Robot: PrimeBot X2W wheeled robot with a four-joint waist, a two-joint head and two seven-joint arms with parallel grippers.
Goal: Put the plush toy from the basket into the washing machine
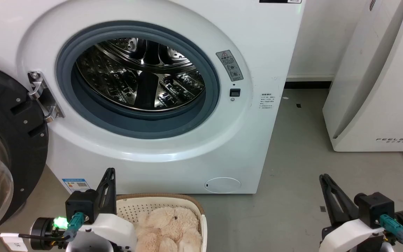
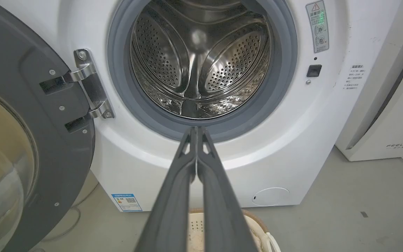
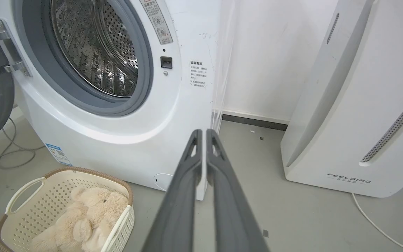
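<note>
The shaggy cream-beige plush toy (image 3: 82, 217) lies slumped in the cream-white perforated plastic basket (image 3: 82, 171), on the floor just before the big white front-loading washing machine (image 1: 187, 157), likely for a short lift into its open drum (image 1: 142, 77). Before the machine, the left tool (image 2: 196, 131) and right tool (image 3: 203, 133) hang empty, fingers pressed together.

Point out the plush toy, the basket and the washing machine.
plush toy (image 3: 94, 210), right wrist view, on its shaggy head.
basket (image 3: 58, 187), right wrist view, on the perforated inner wall.
washing machine (image 1: 159, 150), head view, on the white front just below the porthole.
</note>
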